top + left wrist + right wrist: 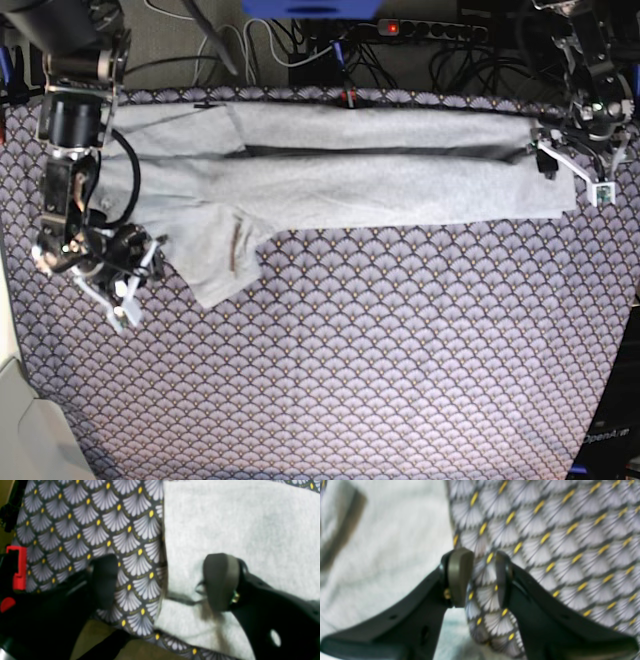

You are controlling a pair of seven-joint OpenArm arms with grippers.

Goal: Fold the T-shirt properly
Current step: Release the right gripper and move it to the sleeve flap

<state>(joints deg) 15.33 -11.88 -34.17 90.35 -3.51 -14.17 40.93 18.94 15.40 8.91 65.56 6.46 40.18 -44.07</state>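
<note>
The light heather-grey cotton T-shirt lies along the far side of the table, folded lengthwise into a long flat band on the purple scallop-patterned tablecloth, with one short sleeve sticking out toward the near side at the band's left end in the base view. The left gripper stands at the band's other end, its black fingers spread wide: one padded fingertip is over the grey cloth, the other over the patterned tablecloth, so the shirt's edge runs between them. Nothing is clamped in it. The right gripper is just beside the sleeve end, its jaws partly apart with only tablecloth showing in the gap; the shirt's edge lies just beside its left fingertip, not between the pads.
</note>
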